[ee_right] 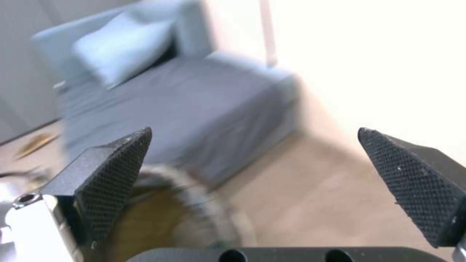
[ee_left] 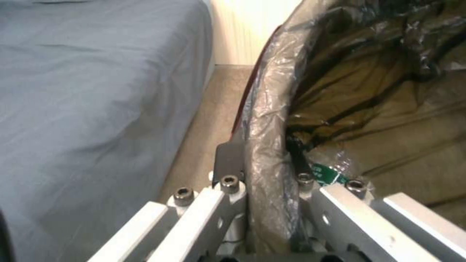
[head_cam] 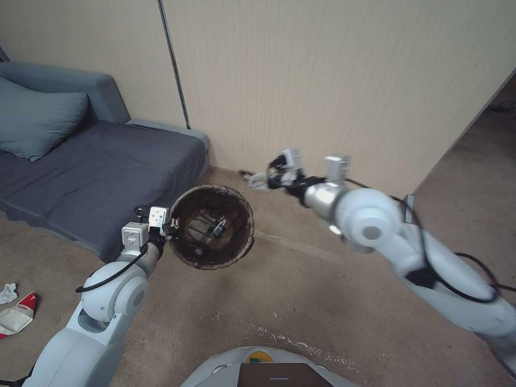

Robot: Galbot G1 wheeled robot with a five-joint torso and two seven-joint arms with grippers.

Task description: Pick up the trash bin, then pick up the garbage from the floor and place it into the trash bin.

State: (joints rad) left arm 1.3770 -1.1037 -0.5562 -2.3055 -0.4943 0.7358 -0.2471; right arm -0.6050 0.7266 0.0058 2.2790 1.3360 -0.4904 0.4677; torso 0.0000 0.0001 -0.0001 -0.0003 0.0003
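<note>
Left hand [ee_left: 264, 182] is clamping the trash bin [head_cam: 212, 226] rim, sofa [head_cam: 102, 172] edge just beside. Right hand [ee_right: 252, 189], fingers apart, is hovering over open carpet [head_cam: 301, 290] beyond the bin.

One trash bin [head_cam: 212, 227], two end effectors

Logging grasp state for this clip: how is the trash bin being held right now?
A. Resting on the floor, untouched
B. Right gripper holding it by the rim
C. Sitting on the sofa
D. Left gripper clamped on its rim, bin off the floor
D. The left gripper is shut on the bag-lined rim of the trash bin, which hangs above the carpet, while the right gripper stands open and empty.
</note>
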